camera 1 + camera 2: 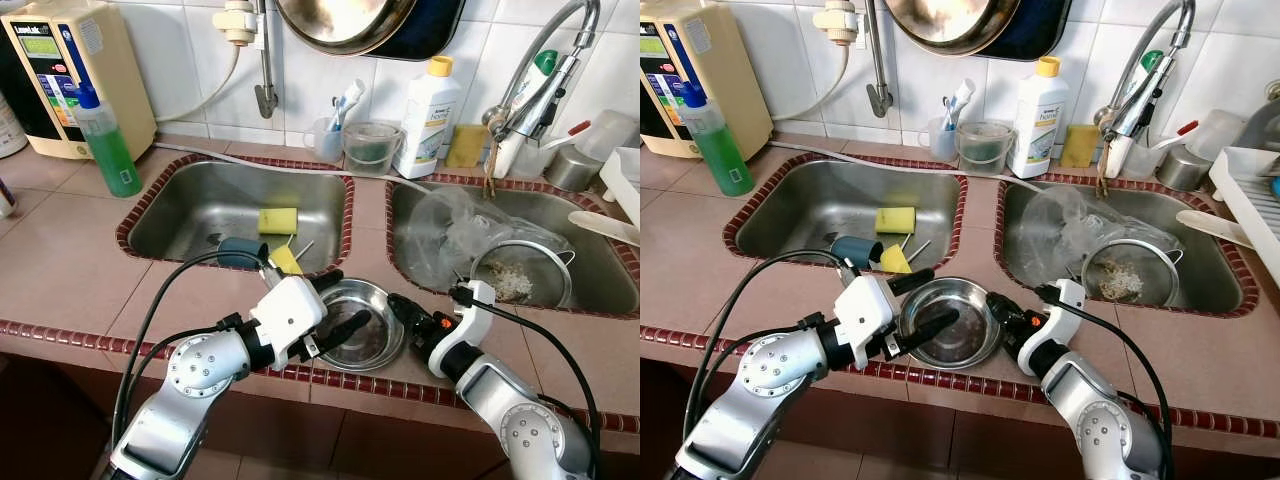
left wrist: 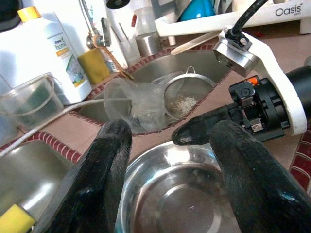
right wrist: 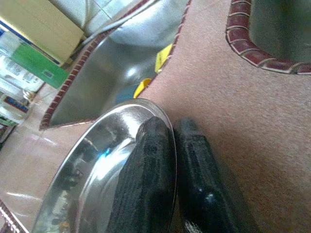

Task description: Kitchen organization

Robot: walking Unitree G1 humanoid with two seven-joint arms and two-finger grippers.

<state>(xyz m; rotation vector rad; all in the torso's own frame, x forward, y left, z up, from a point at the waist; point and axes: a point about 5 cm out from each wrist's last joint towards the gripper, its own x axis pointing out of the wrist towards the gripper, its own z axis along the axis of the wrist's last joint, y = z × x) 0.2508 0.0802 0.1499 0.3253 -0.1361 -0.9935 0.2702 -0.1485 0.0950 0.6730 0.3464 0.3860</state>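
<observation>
A shallow steel bowl [image 1: 372, 345] sits on the tiled counter strip between the two sinks, close to the front edge. My left gripper [image 1: 350, 298] is open, with one finger over the bowl's far-left rim and the other reaching across its inside. In the left wrist view the bowl [image 2: 180, 194] lies between the spread fingers [image 2: 97, 179]. My right gripper [image 1: 396, 303] is shut on the bowl's right rim. In the right wrist view one of its fingers [image 3: 146, 165] lies inside the rim of the bowl [image 3: 87, 170] and the other outside.
The left sink [image 1: 180, 215] holds yellow sponges [image 1: 278, 220] and a teal cup [image 1: 240, 251]. A metal strainer [image 1: 520, 275] and a clear plastic bag [image 1: 450, 235] lie in the right sink. Green soap bottle [image 1: 108, 145], white detergent bottle [image 1: 428, 115] and faucet [image 1: 530, 95] stand behind.
</observation>
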